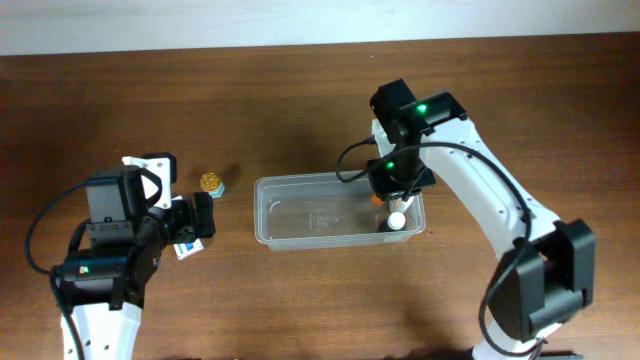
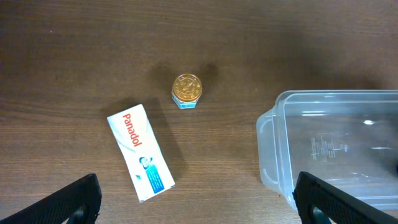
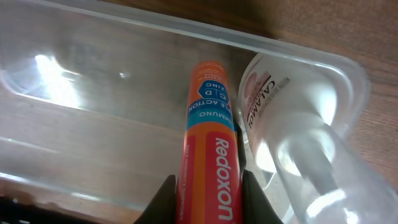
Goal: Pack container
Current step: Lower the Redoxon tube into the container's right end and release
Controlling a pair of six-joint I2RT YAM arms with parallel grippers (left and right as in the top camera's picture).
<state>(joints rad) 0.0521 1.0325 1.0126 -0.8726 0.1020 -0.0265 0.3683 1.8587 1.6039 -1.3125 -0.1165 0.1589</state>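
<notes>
The clear container [image 1: 300, 215] sits mid-table; it also shows in the left wrist view [image 2: 280, 143] and right wrist view [image 3: 93, 81]. My right gripper [image 3: 208, 193] is shut on an orange Redoxon tube [image 3: 208, 143], held inside the container's right end next to a white Calamine bottle [image 3: 292, 130] standing there [image 1: 397, 219]. My left gripper [image 2: 199, 202] is open and empty above the table, left of the container. A white Panadol box [image 2: 140, 151] and a small gold-lidded jar [image 2: 186, 90] lie on the table below it.
The Panadol box [image 1: 187, 247] and the jar [image 1: 211, 184] lie left of the container, near the left arm. Bare brown wood surrounds the container.
</notes>
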